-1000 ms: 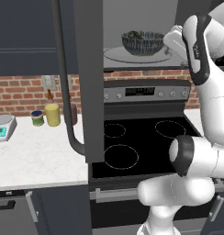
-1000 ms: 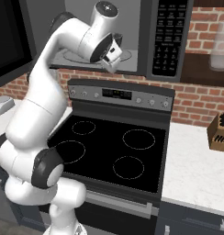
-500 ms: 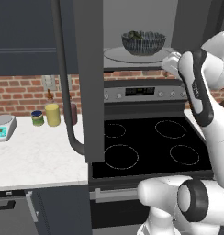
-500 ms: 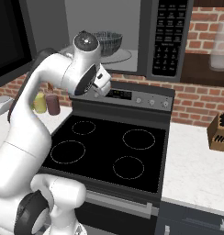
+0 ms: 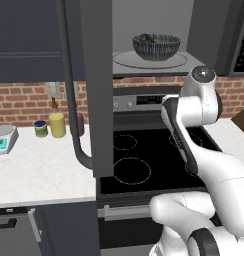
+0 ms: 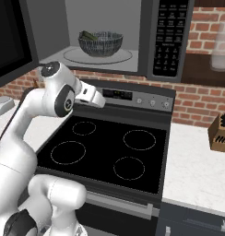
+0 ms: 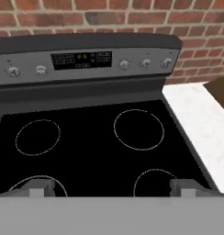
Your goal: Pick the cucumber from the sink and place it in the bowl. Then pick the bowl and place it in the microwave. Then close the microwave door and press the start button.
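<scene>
The bowl (image 6: 100, 43) sits on the microwave (image 6: 114, 32) turntable, cucumber (image 6: 89, 35) inside. My jaws are released, empty, above the stove (image 7: 95, 142). I have yet to reach the microwave door (image 5: 94, 85) at 9 o'clock and push it broadside, steadily.

bowl (image 6: 100, 43): blue-grey streaks outside. stove top (image 7: 95, 142): glossy black with thin white rings (four burners). wall (image 7: 109, 18): red brick. counter (image 5: 39, 167): speckled white. jar (image 5: 57, 125): yellow.
</scene>
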